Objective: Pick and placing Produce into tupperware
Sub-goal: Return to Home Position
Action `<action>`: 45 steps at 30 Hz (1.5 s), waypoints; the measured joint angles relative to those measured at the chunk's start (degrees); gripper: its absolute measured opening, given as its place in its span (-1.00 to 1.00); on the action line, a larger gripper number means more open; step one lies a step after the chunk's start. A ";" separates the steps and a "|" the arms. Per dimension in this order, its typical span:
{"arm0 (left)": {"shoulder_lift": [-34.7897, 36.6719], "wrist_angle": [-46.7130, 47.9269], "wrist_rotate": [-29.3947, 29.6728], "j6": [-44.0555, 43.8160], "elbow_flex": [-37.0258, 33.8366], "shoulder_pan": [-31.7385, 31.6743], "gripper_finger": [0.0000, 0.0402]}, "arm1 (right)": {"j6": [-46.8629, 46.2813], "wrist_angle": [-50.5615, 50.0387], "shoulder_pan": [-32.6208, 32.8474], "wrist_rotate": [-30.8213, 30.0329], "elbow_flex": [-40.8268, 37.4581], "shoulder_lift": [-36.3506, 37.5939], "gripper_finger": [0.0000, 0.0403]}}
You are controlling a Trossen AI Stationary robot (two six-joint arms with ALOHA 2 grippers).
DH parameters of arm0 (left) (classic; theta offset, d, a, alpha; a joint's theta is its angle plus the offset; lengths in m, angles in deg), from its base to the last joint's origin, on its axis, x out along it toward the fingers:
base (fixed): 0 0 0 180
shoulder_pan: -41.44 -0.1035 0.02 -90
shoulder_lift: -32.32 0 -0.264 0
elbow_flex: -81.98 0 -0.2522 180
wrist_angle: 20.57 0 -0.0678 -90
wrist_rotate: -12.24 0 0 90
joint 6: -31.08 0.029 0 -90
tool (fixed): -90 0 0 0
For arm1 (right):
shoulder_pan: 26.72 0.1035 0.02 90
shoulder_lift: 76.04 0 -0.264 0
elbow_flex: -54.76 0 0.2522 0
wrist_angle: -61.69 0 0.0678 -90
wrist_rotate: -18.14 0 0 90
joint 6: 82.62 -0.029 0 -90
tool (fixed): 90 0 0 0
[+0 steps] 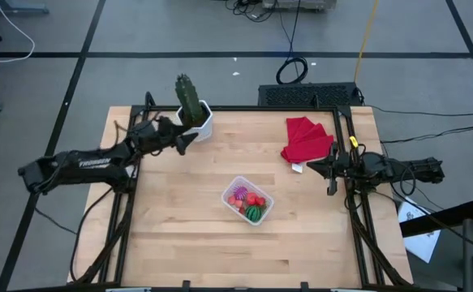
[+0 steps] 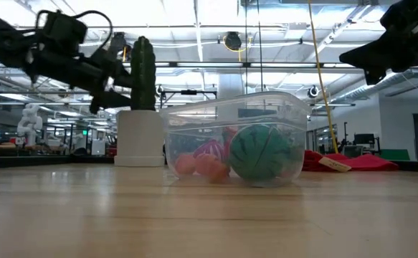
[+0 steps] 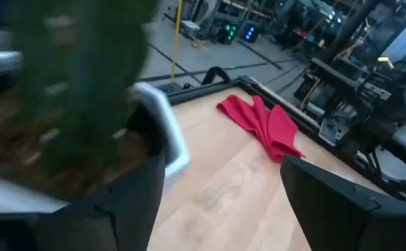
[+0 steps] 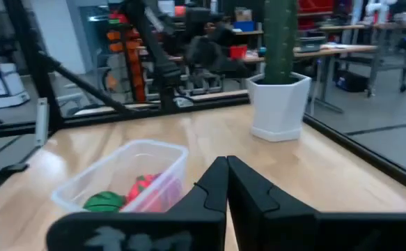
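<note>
Right gripper (image 1: 330, 169) pinched closed and empty, left gripper (image 1: 183, 139) spread open.
Your tupperware (image 1: 247, 199) looks light, flexy, slick; I'd grab its rim.

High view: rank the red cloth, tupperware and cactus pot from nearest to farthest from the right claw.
From the right claw, at the table's right edge:
1. Red cloth, beside it, back right.
2. Tupperware, mid-table.
3. Cactus pot, back left, by the left claw.
</note>
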 joint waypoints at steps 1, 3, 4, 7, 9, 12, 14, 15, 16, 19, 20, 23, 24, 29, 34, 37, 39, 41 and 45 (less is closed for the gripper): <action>2.31 0.42 -0.13 -0.13 -1.43 -0.63 0.45 | 0.03 -0.05 -0.12 -0.27 0.02 0.01 -1.00; 6.75 -0.02 -0.52 -1.41 -4.47 -1.45 0.45 | 0.69 0.51 -0.36 -0.23 0.02 -0.05 -1.00; 9.15 -0.05 -0.58 -2.53 -6.15 -1.63 0.45 | 1.09 1.09 -0.48 -0.20 0.02 -0.05 -1.00; 15.85 0.15 -2.36 -5.61 -10.38 -1.43 0.45 | 1.98 3.01 -1.03 -0.18 0.02 -0.05 -1.00; 19.45 0.09 -4.64 -6.41 -11.92 -0.21 0.45 | 2.26 4.14 -1.37 -0.18 0.04 -0.05 -1.00; 22.92 1.46 -6.12 -6.51 -12.71 3.12 0.45 | 2.51 5.24 -2.02 -0.11 0.04 -0.07 -1.00; 23.89 3.01 -5.34 -6.31 -12.72 5.74 0.45 | 2.41 5.41 -2.52 -0.11 0.04 -0.05 -1.00; 24.08 3.46 -4.50 -6.18 -12.73 7.11 0.45 | 2.13 5.39 -2.76 -0.06 0.04 -0.06 -1.00; 24.15 3.76 -3.80 -6.04 -12.74 8.51 0.45 | 1.76 5.35 -2.98 -0.01 0.04 -0.07 -1.00; 24.15 4.96 -0.89 -5.88 -12.75 12.70 0.45 | 1.20 5.37 -3.37 -0.01 0.04 -0.05 -1.00; 24.15 5.72 0.32 -5.94 -12.75 14.14 0.45 | 1.15 5.35 -3.38 -0.01 0.04 -0.07 -1.00; 24.15 6.71 4.10 -6.49 -12.77 18.93 0.45 | 1.04 5.35 -3.35 0.00 0.04 -0.05 -1.00; 24.15 6.61 5.72 -6.60 -12.77 20.71 0.45 | 1.05 5.35 -3.35 0.00 0.04 -0.07 -1.00; 24.26 5.90 15.46 -6.92 -12.77 30.11 0.45 | 1.05 5.33 -3.35 -0.01 0.07 -0.05 -1.00; 24.26 5.72 27.42 -6.65 -12.77 38.59 0.45 | 1.05 5.33 -3.35 0.02 0.07 -0.05 -1.00; 25.27 5.73 32.85 -5.36 -12.77 40.82 0.45 | 1.05 5.33 -3.35 0.04 0.07 -0.07 -1.00; 26.43 6.10 33.38 -5.26 -12.77 40.15 0.45 | 1.05 5.33 -3.35 0.11 0.07 -0.05 -1.00; 27.45 6.94 30.38 -5.68 -12.77 38.37 0.45 | 1.05 5.35 -3.35 0.21 0.07 -0.05 -1.00; 28.43 9.78 22.74 -6.96 -12.77 33.22 0.45 | 1.05 5.35 -3.33 0.33 0.07 -0.05 -1.00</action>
